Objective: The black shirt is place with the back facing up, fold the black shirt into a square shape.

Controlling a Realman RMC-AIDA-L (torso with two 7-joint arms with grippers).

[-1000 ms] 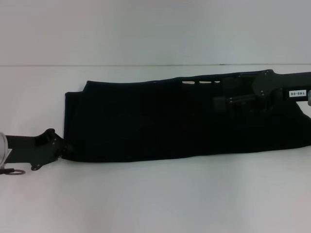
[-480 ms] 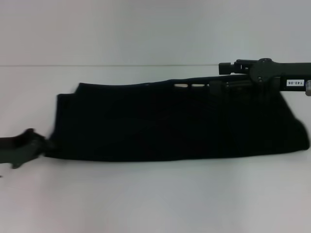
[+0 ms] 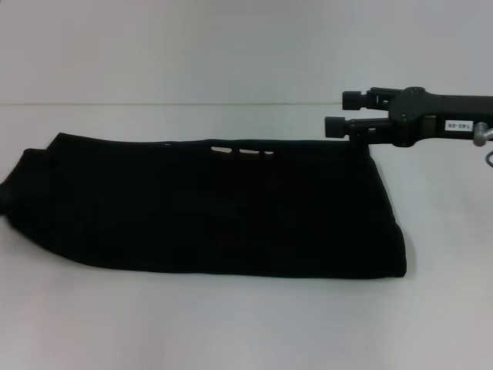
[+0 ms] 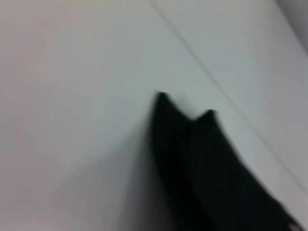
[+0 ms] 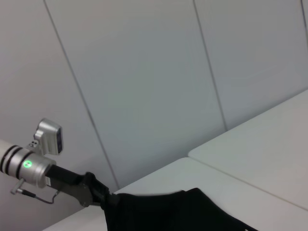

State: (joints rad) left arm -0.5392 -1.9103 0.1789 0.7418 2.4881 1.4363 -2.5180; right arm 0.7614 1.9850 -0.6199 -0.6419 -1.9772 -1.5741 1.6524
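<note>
The black shirt (image 3: 208, 208) is the one wide obstacle, a folded band lying across the middle of the white table (image 3: 246, 324) from the head view's left edge to right of centre. In front of it a broad strip of bare tabletop runs the full width, open to a reach from either side. Behind it a narrower bare strip runs to a seam, with more white tabletop beyond it. The right gripper (image 3: 337, 113) hangs over the shirt's far right corner, occupying that approach; the tabletop right of the shirt is bare.
</note>
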